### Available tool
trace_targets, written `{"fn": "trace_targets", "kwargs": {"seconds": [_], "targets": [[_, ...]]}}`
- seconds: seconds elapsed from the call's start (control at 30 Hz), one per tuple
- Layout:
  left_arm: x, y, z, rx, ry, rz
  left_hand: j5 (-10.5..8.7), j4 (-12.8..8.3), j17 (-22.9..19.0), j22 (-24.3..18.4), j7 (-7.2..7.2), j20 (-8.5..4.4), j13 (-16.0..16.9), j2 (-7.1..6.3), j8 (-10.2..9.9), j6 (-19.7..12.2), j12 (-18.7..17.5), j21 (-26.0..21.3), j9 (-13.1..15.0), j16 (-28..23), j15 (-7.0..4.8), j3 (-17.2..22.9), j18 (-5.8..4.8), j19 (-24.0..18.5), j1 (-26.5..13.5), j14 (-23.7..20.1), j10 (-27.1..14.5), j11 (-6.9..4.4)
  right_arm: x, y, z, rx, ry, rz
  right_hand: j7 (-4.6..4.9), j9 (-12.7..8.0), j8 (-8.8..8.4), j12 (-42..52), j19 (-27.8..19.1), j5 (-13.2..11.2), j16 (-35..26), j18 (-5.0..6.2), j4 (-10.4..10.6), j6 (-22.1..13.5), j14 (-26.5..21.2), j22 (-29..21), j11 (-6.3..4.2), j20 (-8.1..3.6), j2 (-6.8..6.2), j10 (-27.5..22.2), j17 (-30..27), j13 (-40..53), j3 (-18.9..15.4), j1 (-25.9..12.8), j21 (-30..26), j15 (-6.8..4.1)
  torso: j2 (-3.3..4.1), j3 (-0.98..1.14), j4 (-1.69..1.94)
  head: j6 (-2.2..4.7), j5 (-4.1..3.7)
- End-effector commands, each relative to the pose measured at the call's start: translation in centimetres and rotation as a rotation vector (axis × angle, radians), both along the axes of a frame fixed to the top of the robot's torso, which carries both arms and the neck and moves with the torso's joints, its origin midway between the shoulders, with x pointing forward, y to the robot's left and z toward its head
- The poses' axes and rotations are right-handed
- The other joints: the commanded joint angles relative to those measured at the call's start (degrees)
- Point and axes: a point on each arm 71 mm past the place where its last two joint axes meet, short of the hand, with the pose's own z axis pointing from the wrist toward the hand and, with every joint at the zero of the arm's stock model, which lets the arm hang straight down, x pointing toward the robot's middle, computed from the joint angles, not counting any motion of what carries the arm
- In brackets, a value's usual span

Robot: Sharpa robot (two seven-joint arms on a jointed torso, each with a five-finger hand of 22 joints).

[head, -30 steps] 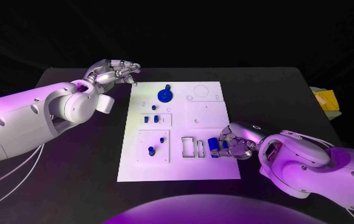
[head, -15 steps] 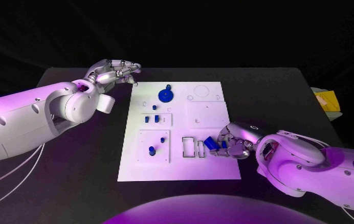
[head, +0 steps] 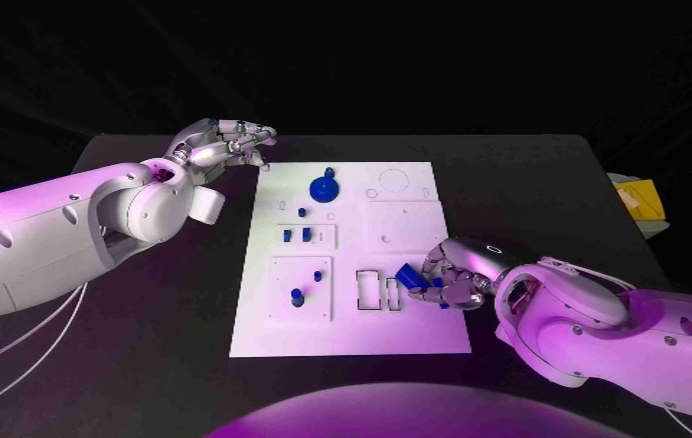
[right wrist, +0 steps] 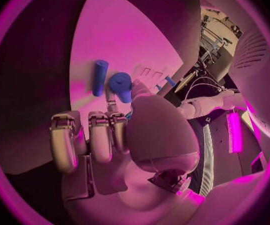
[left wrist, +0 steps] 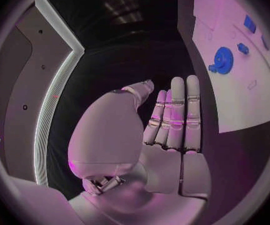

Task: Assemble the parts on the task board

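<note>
Two white arms over the black table, white task board mid-table, long axis running 12 to 6 in the head view.

Left hand off the board's 10 o'clock corner, over bare table, holding nothing. Left wrist view shows its fingers straight and pressed side by side, thumb alongside, so flat and narrow, not spread.

Right hand at the board's 4 o'clock edge, fingers curled in. It pinches a short blue part at the fingertips, just beside the two empty rectangular slots. The right wrist view gives a rounded blue end at the thumb tip, with a second blue cylinder lying flat on the board next to it. Held part's long axis hard to call, looks tilted; hand covers most of it.

Blue gear flat at the board's 12 o'clock end, small peg above it. Small blue pieces in the middle-left recess, two more in the lower-left recess; too small to tell how they sit.
</note>
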Motion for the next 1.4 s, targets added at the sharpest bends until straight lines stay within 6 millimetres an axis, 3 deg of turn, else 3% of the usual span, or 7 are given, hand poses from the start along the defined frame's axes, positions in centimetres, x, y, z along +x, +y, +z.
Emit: {"fn": "trace_targets", "kwargs": {"seconds": [0.03, 0.57, 1.4], "targets": [[-0.1, -0.3, 0.1, -0.01, 0.0, -0.022, 0.19, 0.4, 0.0, -0.1, 0.04, 0.13, 0.1, 0.6, -0.3, -0.3, 0.4, -0.1, 0.1, -0.3, 0.07, 0.0, 0.73, 0.2, -0.1, -0.2, -0.3, 0.1, -0.3, -0.3, -0.3, 0.028, 0.026, -0.055, -1.43, 0.2, 0.73, 0.4, 6.0, 0.9, 0.2, -0.81, -2.0, 2.1, 6.1, 15.1, -0.72, -0.69, 1.06, 5.0, 15.1, 13.9, 3.2, 1.5, 0.2, -0.5, 0.0, 0.01, 0.0, -0.06, -0.09], [0.0, -0.3, 0.0, -0.01, 0.002, -0.023, 0.19, 0.4, 0.0, -0.1, 0.04, 0.13, 0.1, 0.61, -0.3, -0.4, 0.4, -0.1, 0.1, -0.3, 0.07, 0.0, 0.73, 0.2, -0.1, -0.2, -0.4, 0.1, 0.1, -0.1, 2.3, 0.204, 0.014, -0.137, -2.34, 0.6, 2.22, 0.8, 6.0, 3.5, 0.2, -0.81, -2.1, 3.3, 6.1, 15.1, -1.56, -1.37, -0.16, 5.4, 15.1, 14.3, 7.0, 0.7, 0.2, -1.25, 0.06, 0.01, -0.01, -0.06, 0.15], [-0.1, -0.4, 0.0, -0.012, 0.0, -0.026, 0.19, 0.4, 0.0, -0.1, 0.04, 0.13, 0.1, 0.61, -0.3, -0.4, 0.4, -0.1, 0.1, -0.3, 0.07, 0.0, 0.73, 0.2, -0.1, -0.2, -0.4, 0.1, -0.6, 3.8, 0.1, 0.22, 0.212, -0.036, -2.02, 0.9, 2.98, 0.6, 6.0, 2.3, 0.2, -0.81, -1.7, 2.8, 6.1, 15.1, -1.3, -1.35, -1.47, 5.3, 15.1, 14.2, 8.8, -4.9, 0.2, -1.08, 0.01, -0.01, -0.01, -0.58, 0.93]]}}
